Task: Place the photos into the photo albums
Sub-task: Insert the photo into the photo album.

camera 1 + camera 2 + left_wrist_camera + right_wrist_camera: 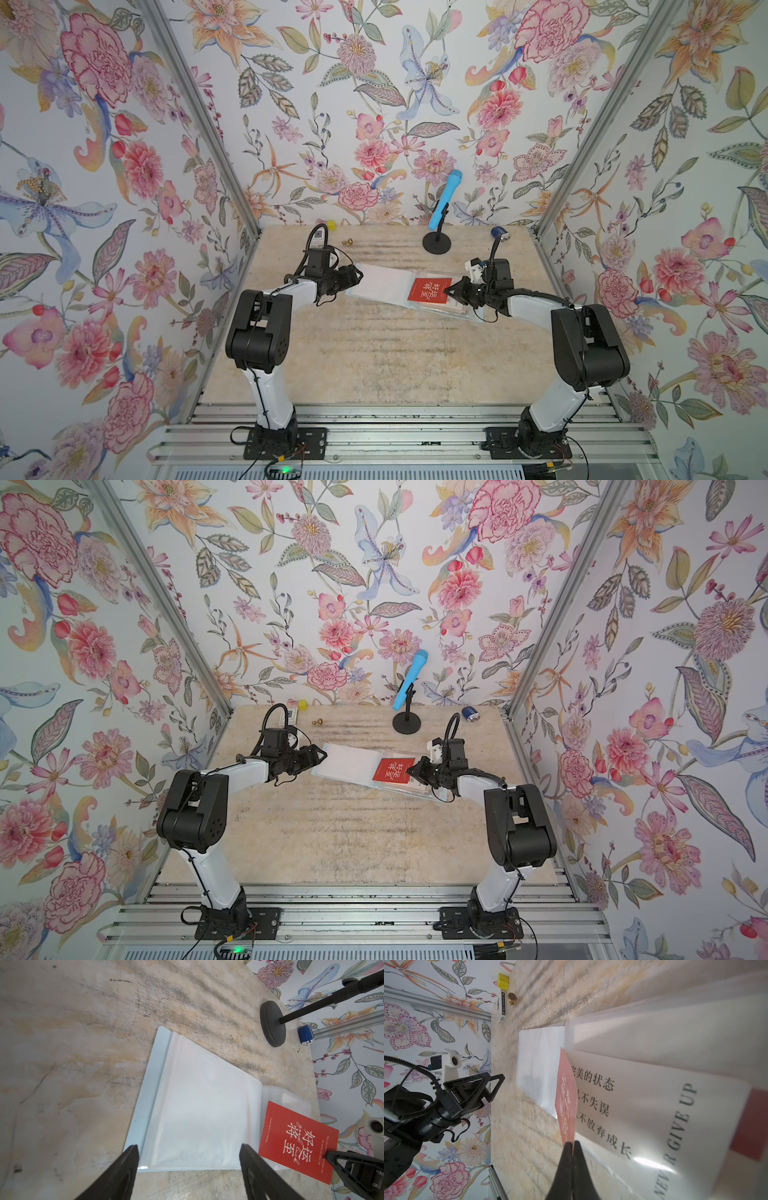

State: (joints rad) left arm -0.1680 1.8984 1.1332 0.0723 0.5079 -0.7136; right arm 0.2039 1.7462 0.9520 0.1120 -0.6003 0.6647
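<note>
The photo album (pixel 386 282) (pixel 353 760) lies open at the table's back middle, pale blue cover under white pages (pixel 197 1105). My right gripper (pixel 449 292) (pixel 572 1144) is shut on the edge of a red photo (pixel 430 289) (pixel 297 1142) with white Chinese lettering, holding it tilted over the album's right-hand clear sleeves. A white photo (pixel 633 1105) with printed text sits inside a sleeve below it. My left gripper (pixel 359 274) (pixel 188 1150) hangs open at the album's left edge, with nothing between its fingers.
A blue microphone (pixel 444 199) on a black stand (pixel 437 241) rises behind the album. A blue cylinder (pixel 497 232) lies at the back right. At the back left are a yellow block (pixel 331 225), a brass knob (pixel 346 241) and a white box (pixel 501 1009).
</note>
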